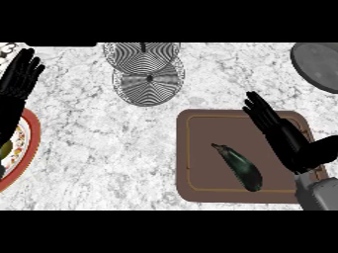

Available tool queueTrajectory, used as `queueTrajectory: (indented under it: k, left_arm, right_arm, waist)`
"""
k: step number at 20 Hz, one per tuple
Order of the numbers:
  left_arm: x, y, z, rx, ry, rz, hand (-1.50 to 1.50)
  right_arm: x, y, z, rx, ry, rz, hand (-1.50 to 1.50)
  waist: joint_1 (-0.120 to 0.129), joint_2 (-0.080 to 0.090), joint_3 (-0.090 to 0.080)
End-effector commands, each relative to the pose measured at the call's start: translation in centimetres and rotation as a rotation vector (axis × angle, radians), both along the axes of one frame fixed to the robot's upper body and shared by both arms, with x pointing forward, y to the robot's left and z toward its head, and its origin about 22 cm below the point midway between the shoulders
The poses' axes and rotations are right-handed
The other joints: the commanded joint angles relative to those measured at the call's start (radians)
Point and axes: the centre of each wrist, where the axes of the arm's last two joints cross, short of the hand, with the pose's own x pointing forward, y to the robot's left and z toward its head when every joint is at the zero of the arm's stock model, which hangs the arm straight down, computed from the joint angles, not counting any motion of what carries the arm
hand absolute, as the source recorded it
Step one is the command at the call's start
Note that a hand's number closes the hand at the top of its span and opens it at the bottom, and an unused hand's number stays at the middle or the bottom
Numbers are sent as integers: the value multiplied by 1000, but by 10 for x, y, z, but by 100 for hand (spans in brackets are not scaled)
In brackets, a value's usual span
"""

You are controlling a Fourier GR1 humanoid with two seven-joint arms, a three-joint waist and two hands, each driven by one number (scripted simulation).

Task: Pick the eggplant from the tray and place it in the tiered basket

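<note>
Eggplant point(239, 167) lay on the brown tray point(201, 190), long axis diagonal, stem end up-left, fat end down-right. Right robot hand point(285, 136) hovered just to its right, fingers straight, holding nothing; clearly the nearer one. Left robot hand point(8, 94) rested open at the left edge. Tiered basket point(146, 71) sat up-left across the counter point(92, 148).

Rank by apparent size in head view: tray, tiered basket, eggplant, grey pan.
1. tray
2. tiered basket
3. grey pan, cut off at the edge, so its place against the basket is unsure
4. eggplant
</note>
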Motion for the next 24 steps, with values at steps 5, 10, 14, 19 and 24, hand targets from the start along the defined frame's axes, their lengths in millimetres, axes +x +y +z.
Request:
queueTrajectory:
  k: [5, 10, 14, 19, 24]
  left_arm:
    - [-47, -28, -112, -53, 398, 229, 0]
    - [-72, -35, -146, -84, 511, 298, 0]
    - [-86, -60, -164, -86, 521, 324, 0]
    - [-74, -63, -154, -93, 528, 303, 0]
    - [-86, -62, -162, -62, 516, 301, 0]
  right_arm:
    - [49, -38, 83, -226, -193, -163, 150]
    - [38, -101, 40, -246, 54, -777, -150]
    - [30, -90, 62, -211, -56, -699, -150]
    - [11, -68, 109, -428, 62, -526, -150]
    - [7, -60, 128, -748, 257, -281, -150]
  waist:
    - [31, 0, 5]
    - [-9, 0, 6]
    - [-4, -7, 7]
    - [-14, -10, 5]
    - [2, -10, 2]
